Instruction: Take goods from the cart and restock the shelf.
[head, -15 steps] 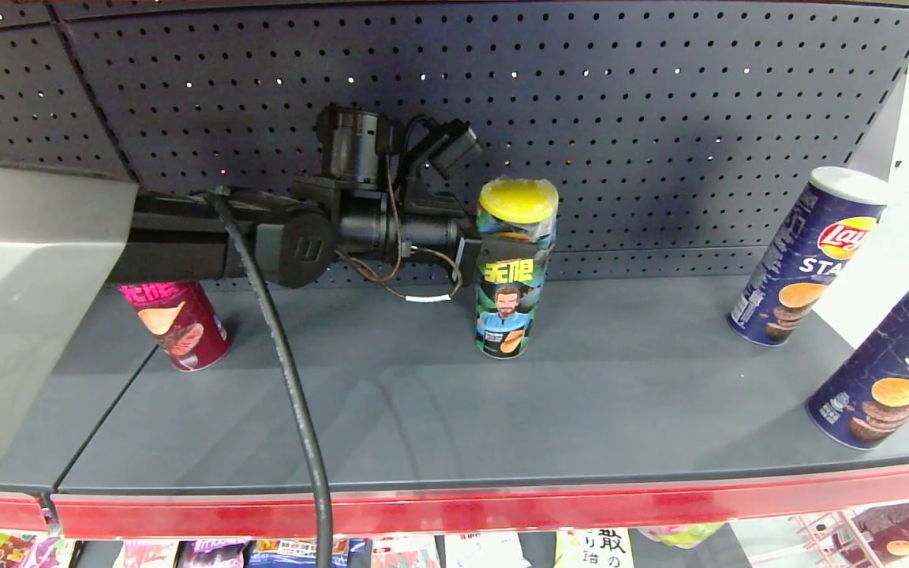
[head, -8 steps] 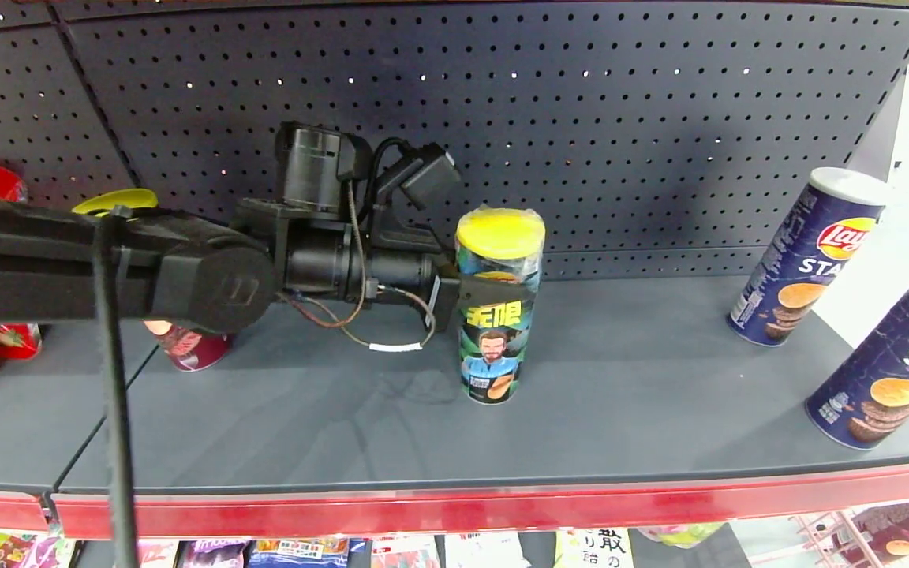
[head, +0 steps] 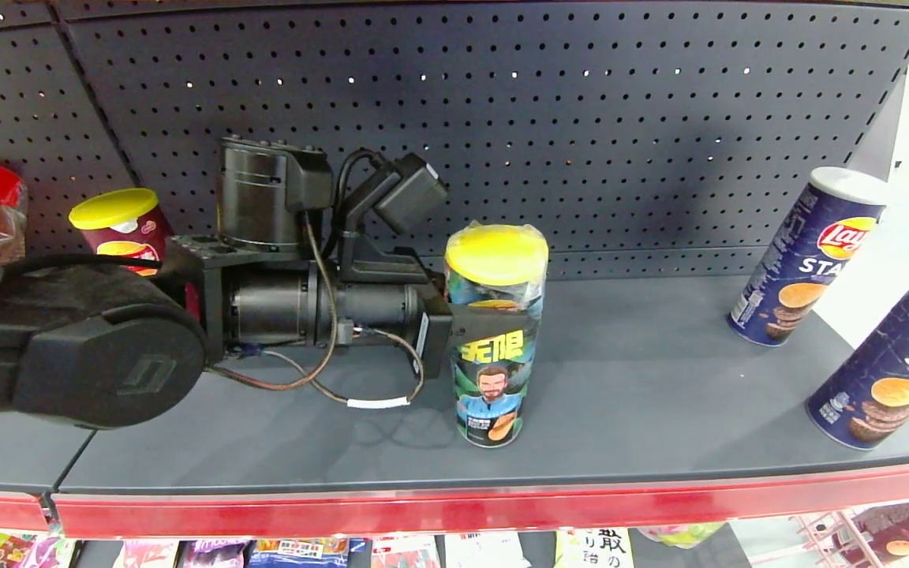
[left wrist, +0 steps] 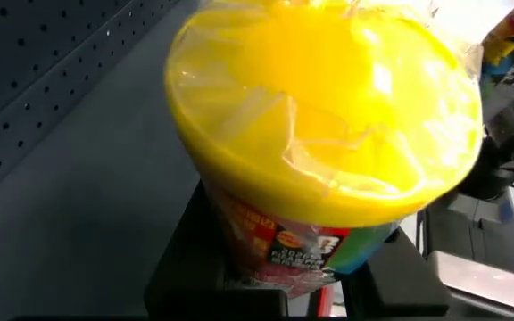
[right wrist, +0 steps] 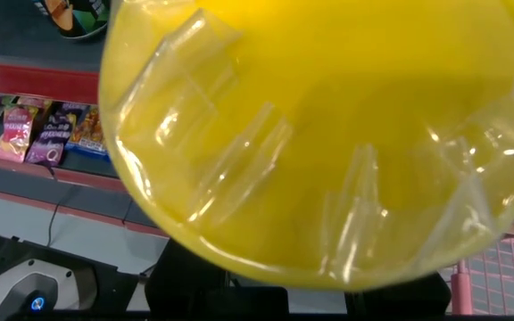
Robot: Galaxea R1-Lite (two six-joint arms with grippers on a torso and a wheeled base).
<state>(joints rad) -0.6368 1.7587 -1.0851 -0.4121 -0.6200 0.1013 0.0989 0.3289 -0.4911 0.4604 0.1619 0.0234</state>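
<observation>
Before the shelf, we see the right gripper's (right wrist: 306, 301) jaws clasping a yellow-lidded, plastic-wrapped canister (right wrist: 328, 125). Near the grey metal shelf's (head: 660, 379) red lip (head: 454, 509), the left gripper (head: 492, 317) clamps a green, yellow-lidded crisp canister (head: 494, 394), upright, sealed. To the right stand two blue crisp tubes (head: 806, 256) (head: 888, 371), and behind the left arm a maroon can (head: 119, 229).

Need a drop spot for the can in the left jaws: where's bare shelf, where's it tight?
Widest bare patch: shelf between the green can in the left gripper and the two blue cans at the right end, from pegboard to red lip. Also bare in front of the left arm. Tight: the left end, around the maroon can behind the arm.
</observation>
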